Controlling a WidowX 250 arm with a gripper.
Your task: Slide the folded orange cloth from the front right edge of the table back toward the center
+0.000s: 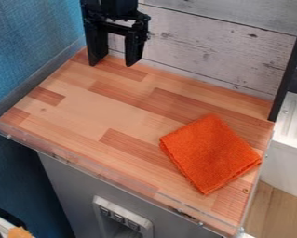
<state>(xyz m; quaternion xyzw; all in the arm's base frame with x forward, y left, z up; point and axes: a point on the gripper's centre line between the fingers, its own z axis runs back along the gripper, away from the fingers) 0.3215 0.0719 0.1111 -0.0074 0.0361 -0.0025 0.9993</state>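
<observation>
The black gripper (116, 62) hangs at the upper left, over the back left part of the wooden counter. Its two fingers point down and stand apart, with nothing between them. An orange cloth (210, 153), folded into a rough square, lies flat on the counter (94, 109) at the front right, well away from the gripper.
A clear rim (116, 175) runs along the counter's front edge. Behind stands a whitewashed plank wall (219, 56), with a blue wall (32, 42) at the left. A black upright bar (289, 69) stands at the back right corner, beside a white ridged surface (294, 118).
</observation>
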